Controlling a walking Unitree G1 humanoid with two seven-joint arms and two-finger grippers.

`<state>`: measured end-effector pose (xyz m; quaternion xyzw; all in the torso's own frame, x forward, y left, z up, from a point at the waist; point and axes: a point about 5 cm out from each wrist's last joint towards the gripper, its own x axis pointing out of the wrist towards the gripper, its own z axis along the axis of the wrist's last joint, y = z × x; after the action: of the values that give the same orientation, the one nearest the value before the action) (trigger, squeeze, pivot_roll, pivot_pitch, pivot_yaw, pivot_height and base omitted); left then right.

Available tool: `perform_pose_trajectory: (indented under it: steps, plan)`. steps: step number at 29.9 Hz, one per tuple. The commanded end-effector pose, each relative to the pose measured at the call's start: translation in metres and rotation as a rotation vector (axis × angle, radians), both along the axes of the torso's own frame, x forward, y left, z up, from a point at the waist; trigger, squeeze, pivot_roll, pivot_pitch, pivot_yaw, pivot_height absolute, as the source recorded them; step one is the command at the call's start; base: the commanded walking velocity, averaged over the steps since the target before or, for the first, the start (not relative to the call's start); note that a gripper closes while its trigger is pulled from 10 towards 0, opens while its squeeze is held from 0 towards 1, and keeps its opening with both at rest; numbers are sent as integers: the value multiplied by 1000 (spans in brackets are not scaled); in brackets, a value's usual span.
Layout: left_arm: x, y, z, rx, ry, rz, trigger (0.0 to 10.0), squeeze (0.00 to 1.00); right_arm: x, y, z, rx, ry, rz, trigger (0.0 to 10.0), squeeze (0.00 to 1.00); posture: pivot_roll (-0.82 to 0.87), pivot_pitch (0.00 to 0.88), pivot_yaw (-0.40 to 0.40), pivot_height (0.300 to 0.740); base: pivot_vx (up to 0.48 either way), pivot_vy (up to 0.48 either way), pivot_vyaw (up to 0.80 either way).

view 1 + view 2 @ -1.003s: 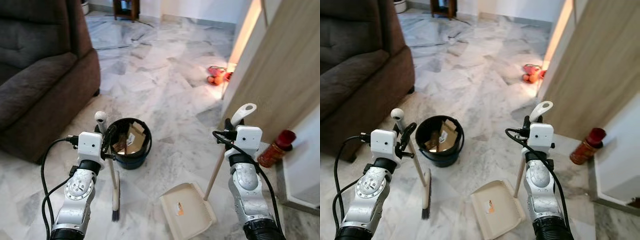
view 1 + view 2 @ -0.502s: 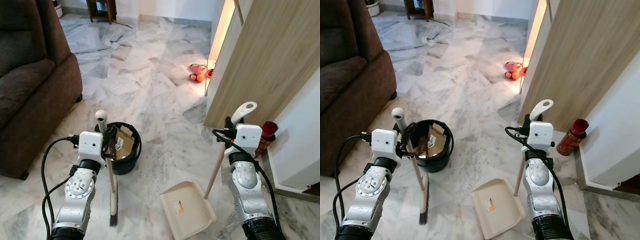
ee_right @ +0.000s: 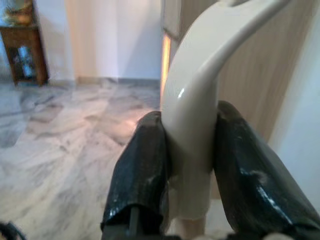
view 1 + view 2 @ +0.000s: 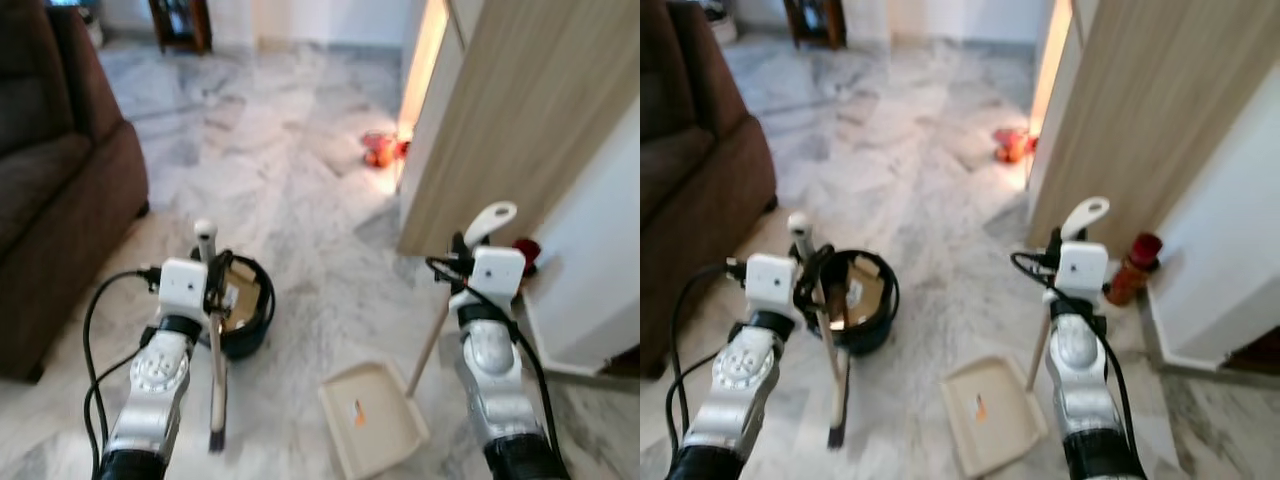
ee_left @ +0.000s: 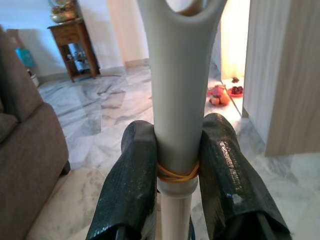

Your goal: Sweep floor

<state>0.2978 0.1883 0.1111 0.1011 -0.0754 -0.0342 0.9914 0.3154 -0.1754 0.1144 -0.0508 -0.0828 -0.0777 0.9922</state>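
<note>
My left gripper (image 4: 213, 280) is shut on the pale handle of a broom (image 4: 214, 350), which stands upright with its dark bristles (image 4: 215, 440) on the marble floor. In the left wrist view both black fingers (image 5: 132, 185) clamp the handle (image 5: 177, 100). My right gripper (image 4: 462, 250) is shut on the cream handle of a dustpan (image 4: 372, 432), whose tray lies flat on the floor between my arms. The right wrist view shows its fingers (image 3: 140, 170) pressed against that handle (image 3: 192, 130). The head views are blurred.
A black bucket (image 4: 240, 310) holding cardboard scraps stands just beyond the broom. A brown sofa (image 4: 60, 200) fills the left. A wooden door panel (image 4: 520, 110) and white wall rise on the right, with a red bottle (image 4: 1125, 270) at their foot. Small red objects (image 4: 378, 150) lie farther off.
The whole picture has shifted and blurred, so the camera has moved. Both grippers keep their hold on the broom and dustpan, held as before.
</note>
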Motion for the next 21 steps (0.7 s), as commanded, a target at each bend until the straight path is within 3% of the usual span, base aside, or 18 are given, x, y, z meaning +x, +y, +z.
perform_pose_trajectory:
  steps: [1,6,21]
  plan:
    - [4,-3,10,7,-49,-11,10000,47,0,-4,4,3,-15,-15,10000,0,-47,51,9,740,0,0,-800]
    - [4,-3,10,9,-47,-6,10000,0,0,-4,4,2,-16,-15,10000,0,-49,51,10,740,0,0,-800]
    - [5,-1,10,18,-52,0,10000,0,1,-3,6,7,-27,-19,10000,0,-56,43,21,740,0,0,-776]
